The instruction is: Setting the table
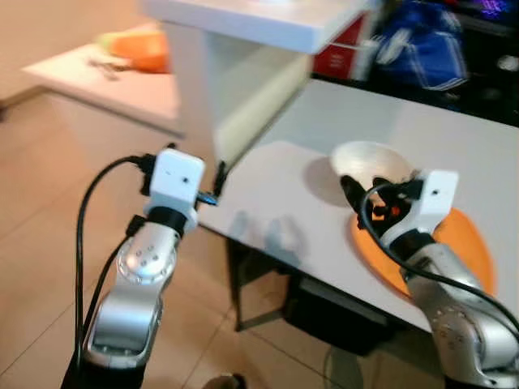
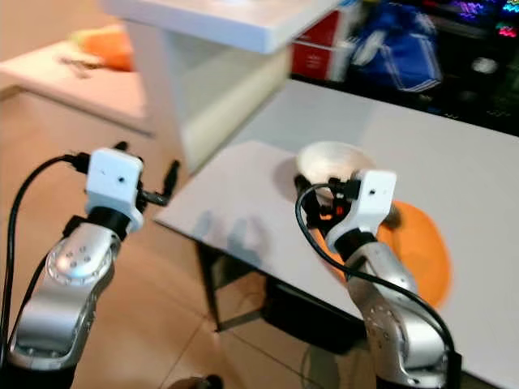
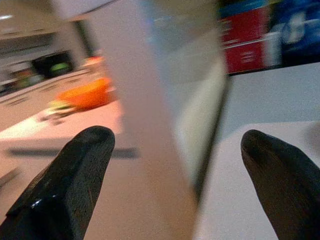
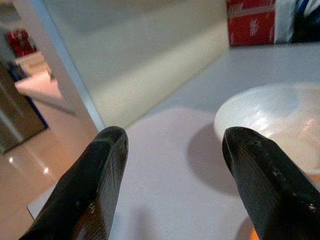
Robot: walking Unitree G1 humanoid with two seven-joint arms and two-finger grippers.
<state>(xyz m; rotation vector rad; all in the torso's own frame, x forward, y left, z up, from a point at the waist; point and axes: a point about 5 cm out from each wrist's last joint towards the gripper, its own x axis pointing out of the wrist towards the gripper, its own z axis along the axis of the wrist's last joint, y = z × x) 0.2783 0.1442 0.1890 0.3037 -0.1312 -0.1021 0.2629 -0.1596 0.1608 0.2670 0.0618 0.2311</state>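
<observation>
Count on the white table (image 1: 268,203): one white bowl (image 1: 371,164), one orange plate (image 1: 466,243). Two grippers: left gripper (image 3: 175,185) and right gripper (image 4: 175,175), two black fingers each. One red box (image 1: 340,49) and one blue bag (image 1: 422,44) behind. One orange item (image 1: 139,50) on the far counter (image 1: 122,89), blurred.

Glossy white bowl (image 4: 272,117) on a smooth matt table (image 1: 280,203), shiny tiled floor (image 1: 40,243)
</observation>
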